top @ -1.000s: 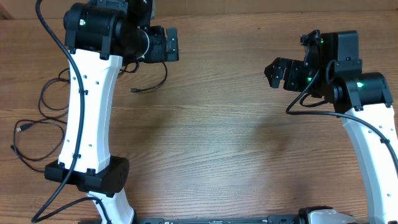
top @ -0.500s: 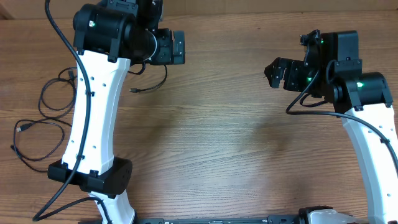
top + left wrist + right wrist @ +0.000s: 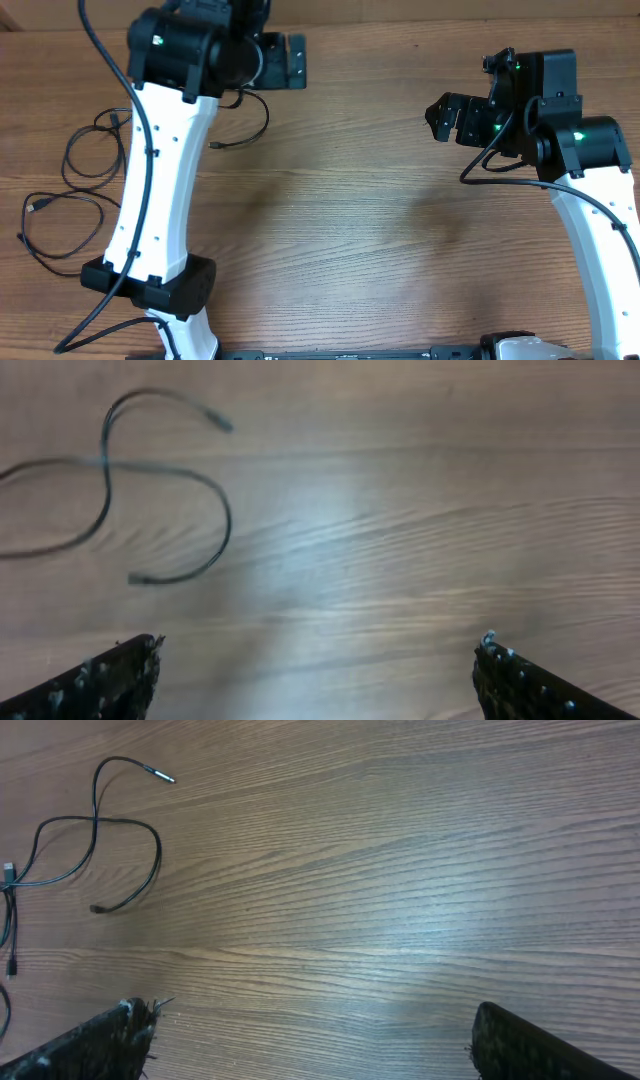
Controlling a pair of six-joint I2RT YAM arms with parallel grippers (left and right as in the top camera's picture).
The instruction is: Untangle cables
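Note:
Thin black cables lie on the wooden table at the left. One short cable (image 3: 262, 124) curls beside the left arm, its plug end (image 3: 214, 146) pointing left. It shows as an S-shaped curve in the left wrist view (image 3: 222, 510) and in the right wrist view (image 3: 155, 850). More cable loops (image 3: 78, 152) and a lower loop (image 3: 45, 212) lie left of the arm, partly hidden by it. My left gripper (image 3: 290, 60) (image 3: 315, 660) is open and empty, held above the table near its far edge. My right gripper (image 3: 445, 118) (image 3: 310, 1015) is open and empty at the right.
The white left arm (image 3: 150, 180) crosses over the cable area from its base (image 3: 150, 290). The right arm's base link (image 3: 600, 250) stands at the right edge. Bare wood (image 3: 380, 220) lies between the arms.
My left arm has swung up and to the right, carrying its open gripper toward the table's far edge. The cables and the right arm have not moved.

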